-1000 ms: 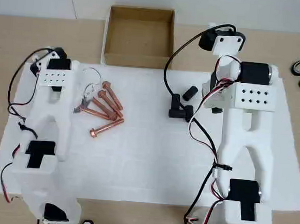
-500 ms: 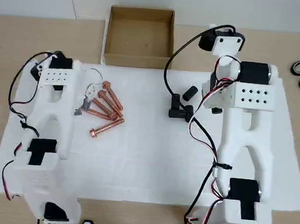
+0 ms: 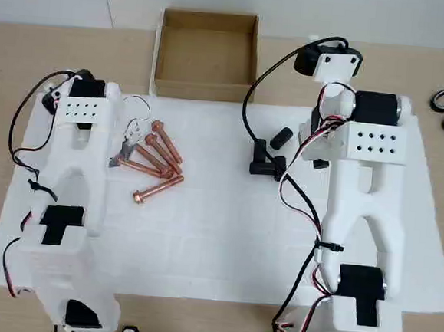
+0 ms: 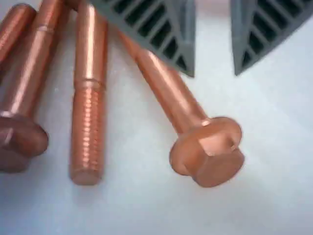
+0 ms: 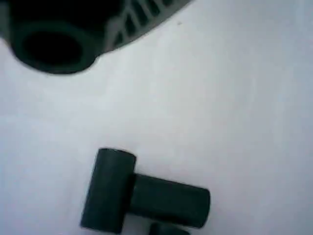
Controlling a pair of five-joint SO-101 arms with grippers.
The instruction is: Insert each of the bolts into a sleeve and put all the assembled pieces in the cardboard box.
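The bolt [image 4: 188,120] is best centred within the wide-open left gripper [image 4: 212,63], a sleeve [image 5: 49,46] being clamped in the right gripper [image 5: 93,34].

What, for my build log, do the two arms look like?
Both the left arm and right arm are white moulded plastic with black motor blocks, a hole-dotted wrist plate, and black and red-white cables. The left tool has grey ribbed wedges.

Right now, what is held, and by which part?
Right pincer grips a black sleeve by its side; left pincer, open over the bolts, holds nothing.
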